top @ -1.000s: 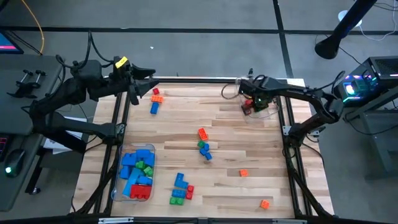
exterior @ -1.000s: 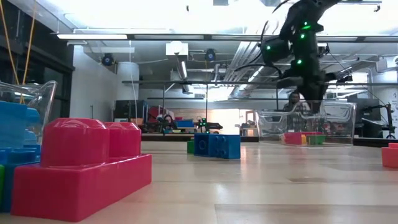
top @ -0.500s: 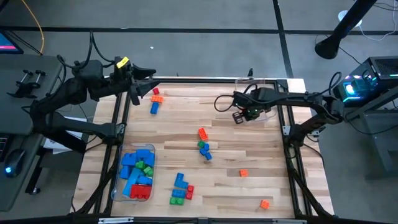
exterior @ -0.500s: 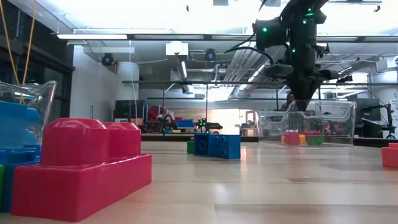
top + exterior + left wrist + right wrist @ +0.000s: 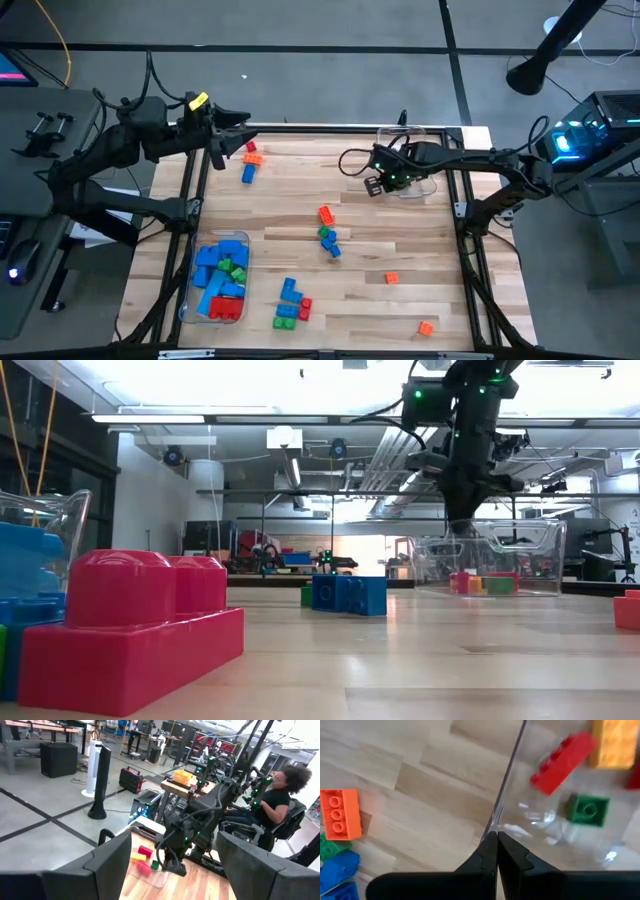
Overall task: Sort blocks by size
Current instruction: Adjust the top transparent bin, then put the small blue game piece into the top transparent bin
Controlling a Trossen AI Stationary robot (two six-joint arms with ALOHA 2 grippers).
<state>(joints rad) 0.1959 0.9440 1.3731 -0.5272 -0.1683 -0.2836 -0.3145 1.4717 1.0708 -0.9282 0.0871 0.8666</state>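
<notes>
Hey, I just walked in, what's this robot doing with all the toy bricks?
It's sorting blocks by size. The right end effector, shut and empty, hangs by the clear tub at the table's far right, which holds small red, yellow and green bricks. The left end effector waits open at the far left. More blocks lie loose mid-table; another tub holds bigger ones.

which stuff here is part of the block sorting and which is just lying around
Part of the job:
- loose blocks on the table
- blocks in the left tub
- blocks in the far right tub
- right gripper, shut, beside that tub
- left gripper, open, at the far left corner

Lying about:
- tower fan
- seated person
</notes>
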